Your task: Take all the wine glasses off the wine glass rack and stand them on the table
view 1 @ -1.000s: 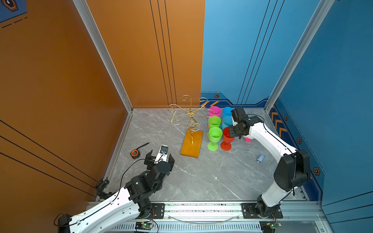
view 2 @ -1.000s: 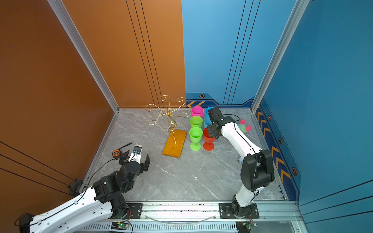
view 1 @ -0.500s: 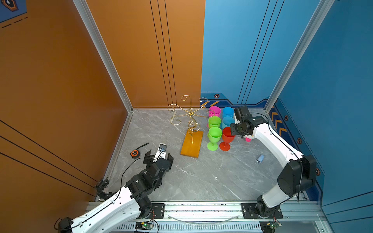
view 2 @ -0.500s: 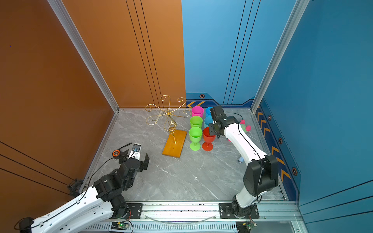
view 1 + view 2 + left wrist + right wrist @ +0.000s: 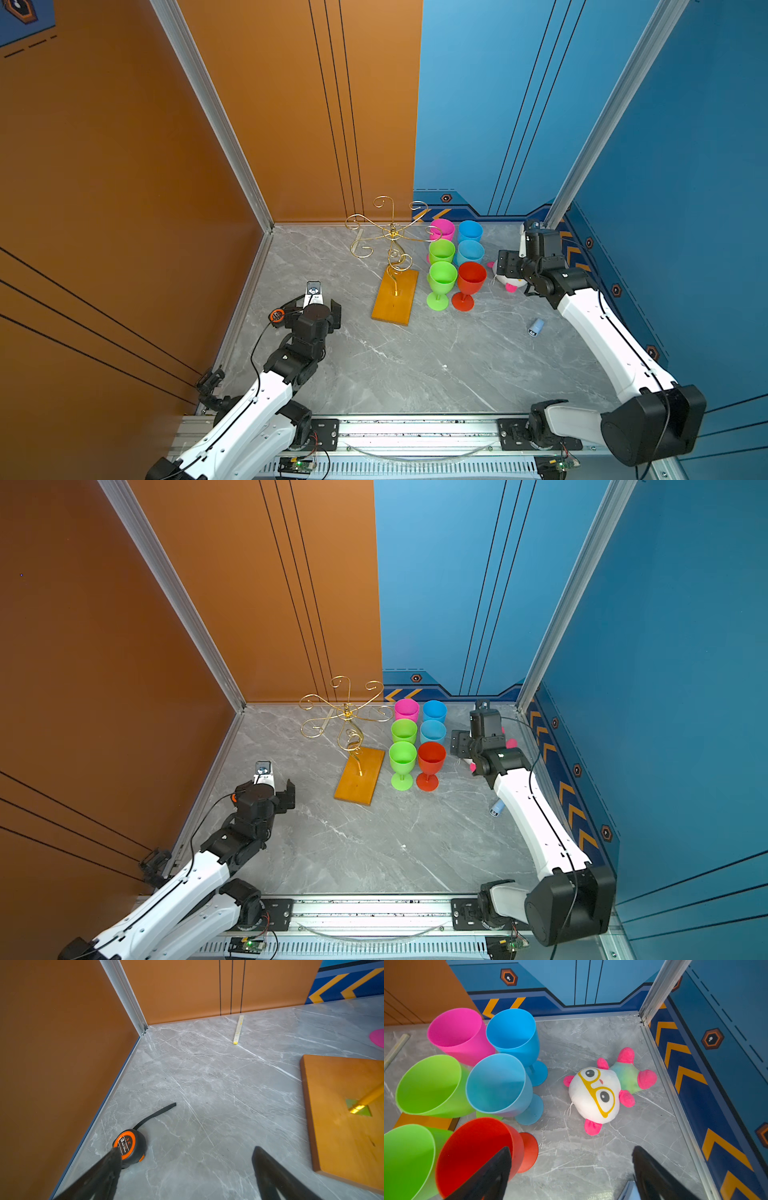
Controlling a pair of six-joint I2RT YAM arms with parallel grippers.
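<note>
Right wrist, red wine glass [image 5: 471,1147] beside right claw [image 5: 571,1148]

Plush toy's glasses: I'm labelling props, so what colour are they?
Yellow glasses on the plush toy, clearest in the right wrist view.

The left arm [image 5: 270,386] reaches forward from the near edge, bent at the elbow, with the left pincer [image 5: 187,1153] spread wide and empty. The right arm [image 5: 602,328] stretches far back, the right pincer [image 5: 571,1150] likewise wide apart, gripping nothing.
</note>
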